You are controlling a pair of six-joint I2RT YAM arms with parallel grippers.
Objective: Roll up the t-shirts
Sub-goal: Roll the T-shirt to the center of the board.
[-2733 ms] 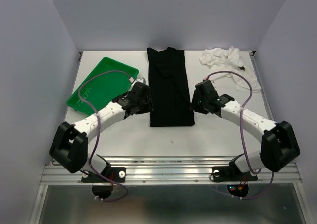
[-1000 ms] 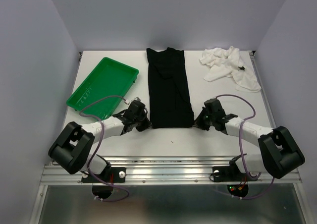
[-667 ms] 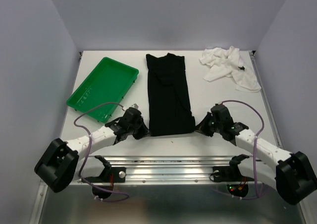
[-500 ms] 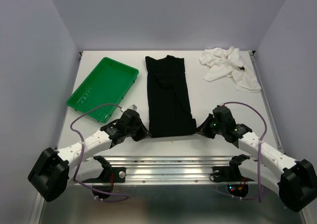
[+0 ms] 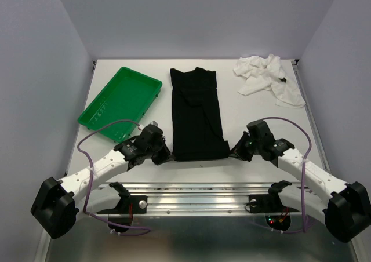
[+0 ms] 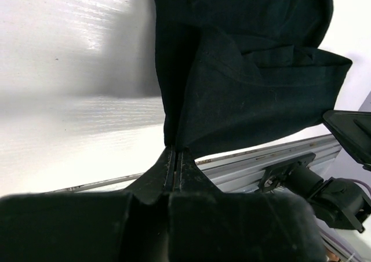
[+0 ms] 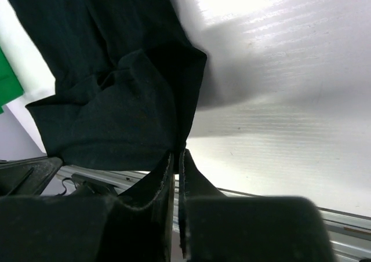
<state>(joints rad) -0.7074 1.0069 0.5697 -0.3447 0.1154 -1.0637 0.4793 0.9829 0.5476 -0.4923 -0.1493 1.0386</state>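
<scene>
The white table (image 5: 255,117) fills the middle of the top view, and down its centre lies the black t-shirt (image 5: 197,111), folded into a long narrow strip running from the upper middle of the frame to the lower middle, its near hem close to the metal rail at the bottom. The green tray (image 5: 122,99) sits at the upper left, apart from the cloth, and the white t-shirt (image 5: 266,76) lies crumpled at the upper right, not yet laid out. At the lower corners of the strip, the left gripper (image 5: 165,156) and right gripper (image 5: 235,152) each have their jaws pinched together on a corner of the hem. Both wrist views show the bite taken at the very tip of the cloth, with the corner raised into a small tent. The main risk, as I judge it, is a slip: so little fabric sits between the jaws that a pull could free one corner. Next, if one arm travels faster than the other, the roll would likely start skewed and come out cone-shaped. Smaller again — the strip is several layers thick, and I cannot tell whether each pinch holds all of them; a loose lower layer could lag and bunch.
</scene>
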